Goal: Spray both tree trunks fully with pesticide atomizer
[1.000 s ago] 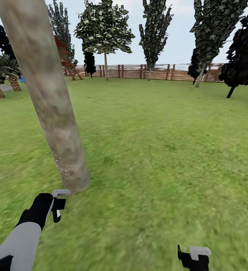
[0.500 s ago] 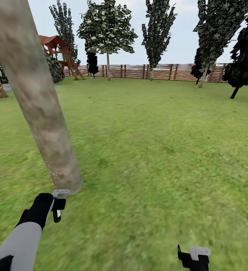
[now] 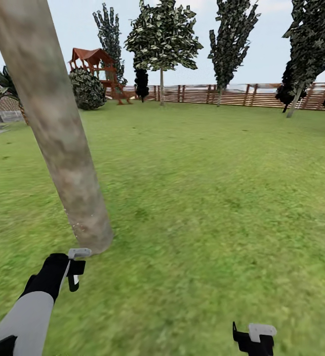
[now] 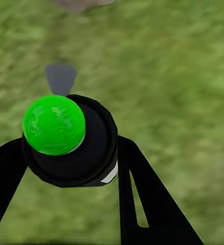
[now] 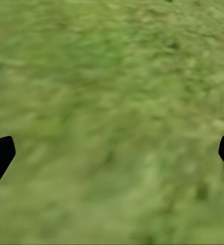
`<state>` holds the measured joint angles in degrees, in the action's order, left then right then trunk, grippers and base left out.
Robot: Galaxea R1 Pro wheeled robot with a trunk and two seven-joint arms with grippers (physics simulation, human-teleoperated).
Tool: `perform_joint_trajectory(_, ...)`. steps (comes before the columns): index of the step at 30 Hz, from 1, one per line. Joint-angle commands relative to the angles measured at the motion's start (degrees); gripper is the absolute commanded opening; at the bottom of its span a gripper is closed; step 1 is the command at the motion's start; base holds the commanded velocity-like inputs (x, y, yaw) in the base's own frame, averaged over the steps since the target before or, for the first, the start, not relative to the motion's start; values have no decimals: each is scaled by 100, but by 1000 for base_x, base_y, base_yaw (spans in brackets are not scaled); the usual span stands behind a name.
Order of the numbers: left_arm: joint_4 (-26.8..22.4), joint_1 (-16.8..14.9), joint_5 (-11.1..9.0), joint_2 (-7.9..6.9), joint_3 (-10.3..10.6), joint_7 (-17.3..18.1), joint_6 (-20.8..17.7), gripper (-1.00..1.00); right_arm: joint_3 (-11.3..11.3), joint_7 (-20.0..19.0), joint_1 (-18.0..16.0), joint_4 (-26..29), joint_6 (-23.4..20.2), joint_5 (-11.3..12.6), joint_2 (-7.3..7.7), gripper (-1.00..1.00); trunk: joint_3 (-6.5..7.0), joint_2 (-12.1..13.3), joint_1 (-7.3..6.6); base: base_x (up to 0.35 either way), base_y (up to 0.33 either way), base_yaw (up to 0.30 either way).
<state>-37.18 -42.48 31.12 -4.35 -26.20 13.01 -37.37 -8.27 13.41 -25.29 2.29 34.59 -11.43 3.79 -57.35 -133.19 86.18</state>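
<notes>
- The left gripper (image 4: 71, 153) has its jaws pinching the pesticide atomizer (image 4: 66, 140), green cap up.
- The right gripper (image 5: 112, 153) has its jaws spread, holding nothing, low over the grass (image 3: 207, 198).
- The leaning tree trunk (image 3: 59, 133) stands just beyond the left gripper, at near left.
- Advice: aim the nozzle squarely at the bark and sweep from base upward for full cover.
- The wooden fence (image 3: 241, 94) lies far behind.

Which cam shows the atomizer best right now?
Left wrist view: the atomizer sits close up between the left gripper jaws, its green ball top and black body clear. In the head view only a small grey and black piece shows at the arm's end, near the leaning tree trunk. The right wrist view looks onto grass.
</notes>
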Motion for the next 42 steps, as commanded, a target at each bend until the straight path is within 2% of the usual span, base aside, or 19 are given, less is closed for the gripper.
perform_joint_trajectory(1,-8,-6,61,5,-22,52,-15,-100,-42,22,-2,-6,12,-61,1,100,-5,-2,0,150,-269,277)
perform_joint_trajectory(6,-15,-6,61,5,-19,52,-15,-100,-42,22,-2,-4,12,-61,1,100,-5,-2,0,151,-269,241)
perform_joint_trajectory(14,-26,-6,68,5,-17,52,-15,-100,-43,22,-2,-3,12,-61,1,100,-5,-2,0,41,-273,59)
perform_joint_trajectory(28,44,-34,56,35,10,114,-41,-100,-43,30,-2,8,12,-54,8,100,-20,-2,0,114,-230,268)
perform_joint_trajectory(35,-6,-152,61,314,43,102,-95,-100,-43,29,-2,1,21,-57,14,100,-23,-2,0,19,-15,57)
perform_joint_trajectory(39,-7,-410,62,501,105,108,-117,-100,-43,24,-2,0,21,-60,16,100,-23,-2,0,0,0,1)
perform_joint_trajectory(42,-8,-543,68,507,152,118,-123,-100,-43,23,-2,-1,21,-60,17,100,-23,-2,0,0,0,0)
